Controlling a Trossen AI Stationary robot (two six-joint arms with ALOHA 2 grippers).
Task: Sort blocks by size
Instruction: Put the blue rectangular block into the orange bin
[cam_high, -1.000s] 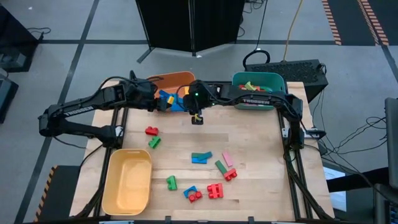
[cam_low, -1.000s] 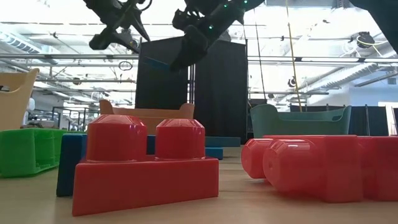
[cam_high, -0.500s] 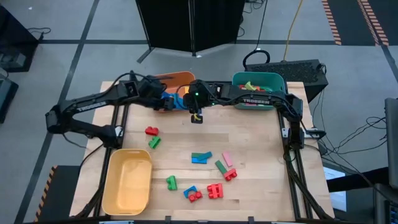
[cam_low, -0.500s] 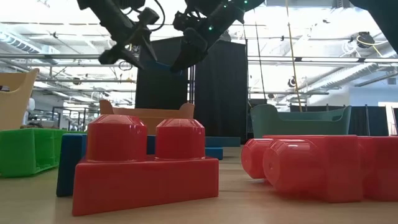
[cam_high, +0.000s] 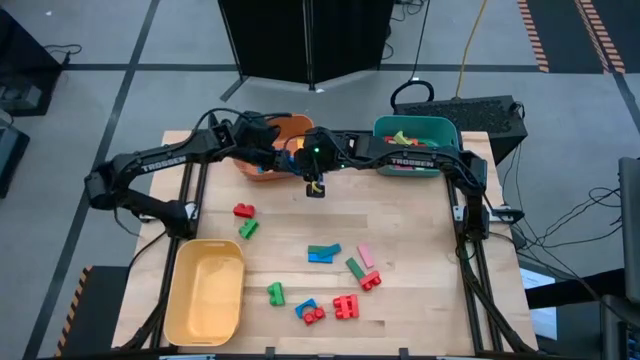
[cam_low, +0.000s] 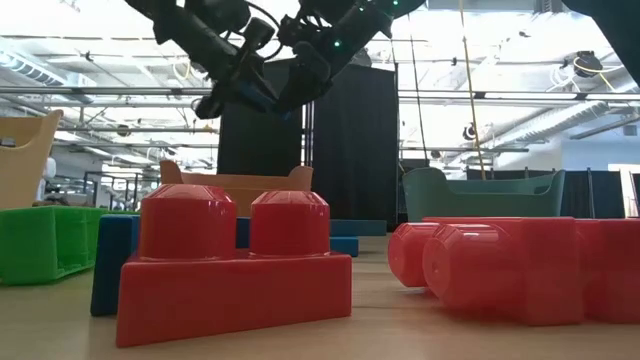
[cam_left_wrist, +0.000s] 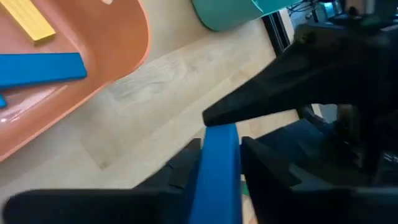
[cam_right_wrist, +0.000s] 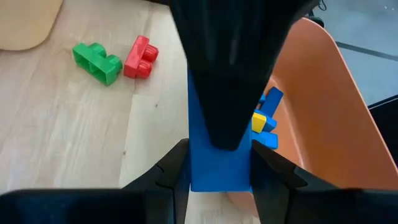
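Partly sorted: blocks (cam_high: 322, 253) strewn on table (cam_high: 410, 230), some in orange bin (cam_high: 285, 128) and teal bin (cam_high: 415, 132); both grippers (cam_high: 288, 160) clamped on one blue bar (cam_right_wrist: 214, 155).

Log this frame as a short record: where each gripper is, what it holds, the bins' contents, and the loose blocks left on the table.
left gripper: over the orange bin, fingers either side of the blue bar
right gripper: beside the orange bin, shut on the same blue bar
orange bin: blue and yellow blocks inside
teal bin: several mixed blocks
yellow bin: no blocks visible
loose blocks: red brick, green brick, cluster toward the front edge
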